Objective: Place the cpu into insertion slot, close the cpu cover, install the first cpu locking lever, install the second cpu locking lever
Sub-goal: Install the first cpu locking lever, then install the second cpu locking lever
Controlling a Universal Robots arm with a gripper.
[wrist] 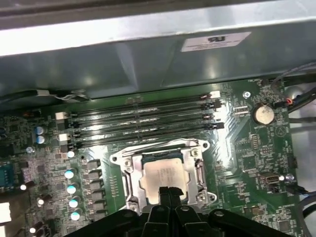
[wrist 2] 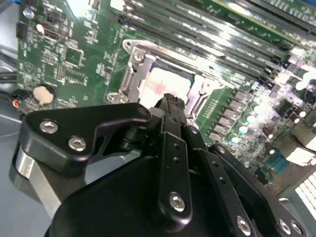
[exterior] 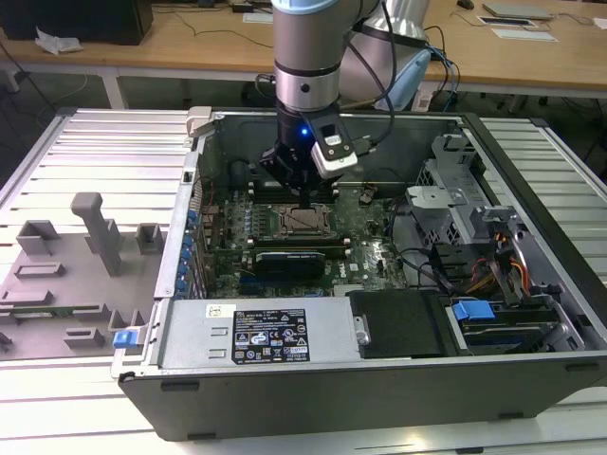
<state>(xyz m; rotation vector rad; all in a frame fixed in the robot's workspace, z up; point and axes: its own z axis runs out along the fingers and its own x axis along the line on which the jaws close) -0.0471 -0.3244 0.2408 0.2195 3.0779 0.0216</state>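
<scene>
The cpu (wrist: 162, 174) is a pale square chip lying flat in the motherboard socket, also seen as cpu (wrist 2: 163, 83) and cpu (exterior: 303, 221). The cpu cover (wrist: 129, 174), a silvery frame, lies flat around the chip's edges; the same cpu cover (wrist 2: 134, 74) appears in the second wrist view. A thin wire locking lever (wrist: 200, 170) runs along one side of the socket; whether it is latched I cannot tell. My gripper (wrist: 168, 190) is shut with nothing between its fingers, its tips right over the chip's edge. The gripper (exterior: 303, 197) hangs just above the socket.
Several memory slots (wrist: 143, 118) run beside the socket, with the case wall (wrist: 148, 54) behind them. A round coin battery (wrist: 263, 114) sits on the board. The open computer case (exterior: 190, 246) holds a power supply (exterior: 266, 332), drive bays and cables (exterior: 493, 265). Grey fixtures (exterior: 95, 232) stand outside it.
</scene>
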